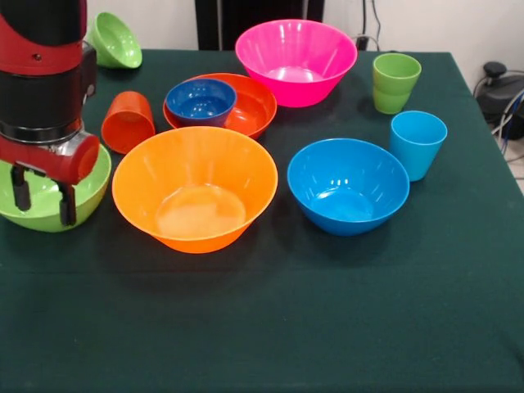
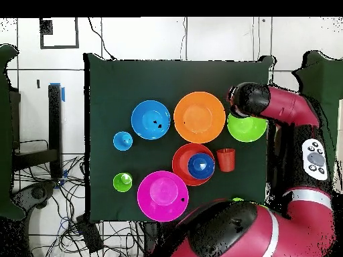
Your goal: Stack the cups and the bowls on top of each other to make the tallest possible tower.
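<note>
My gripper (image 1: 43, 196) hangs open over the lime green bowl (image 1: 90, 192) at the table's left side; its two dark fingers (image 1: 67, 205) stand apart, with nothing between them. In the overhead view my wrist (image 2: 244, 100) hides the gripper beside that bowl (image 2: 249, 128). The large orange bowl (image 1: 195, 188) and blue bowl (image 1: 348, 186) sit in the middle. The small dark blue bowl (image 1: 201, 101) sits inside the red-orange bowl (image 1: 250, 110). The large pink bowl (image 1: 296, 61) is behind. The orange cup (image 1: 128, 121) lies tipped over. The lime green cup (image 1: 395, 82) and light blue cup (image 1: 417, 143) stand upright at the right.
The small green bowl (image 1: 115, 39) rests tilted at the far left corner. All of this sits on a dark green tablecloth (image 1: 327, 311). A black device with cables (image 1: 499, 86) lies off the table's right edge.
</note>
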Controlling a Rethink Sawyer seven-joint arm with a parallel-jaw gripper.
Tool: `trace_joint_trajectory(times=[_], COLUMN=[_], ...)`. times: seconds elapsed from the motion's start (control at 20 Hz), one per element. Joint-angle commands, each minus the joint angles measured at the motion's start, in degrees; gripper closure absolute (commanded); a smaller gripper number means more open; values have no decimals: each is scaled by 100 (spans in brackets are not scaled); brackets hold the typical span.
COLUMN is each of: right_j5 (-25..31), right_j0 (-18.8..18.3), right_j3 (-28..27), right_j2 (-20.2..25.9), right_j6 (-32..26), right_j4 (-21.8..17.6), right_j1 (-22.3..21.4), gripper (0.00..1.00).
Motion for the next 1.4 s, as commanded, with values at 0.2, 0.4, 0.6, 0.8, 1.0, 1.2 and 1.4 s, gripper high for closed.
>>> trace_joint_trajectory(times=[0.2, 0.4, 0.6, 0.8, 1.0, 1.2, 1.4], right_j5=[15, 110, 222, 674, 2138, 3023, 3426], right_j0=[116, 276, 420, 482, 671, 671, 642], right_j3=[438, 294, 126, -23, -279, 163, 311], right_j2=[1048, 858, 714, 666, 368, 328, 374], right_j6=[-1618, -1502, -1520, -1453, -996, -803, -700], right_j4=[-431, -652, -926, -926, -632, -314, -208], right_j1=[344, 309, 317, 381, 410, -120, -362], gripper=[0, 0, 0, 0, 0, 0, 0])
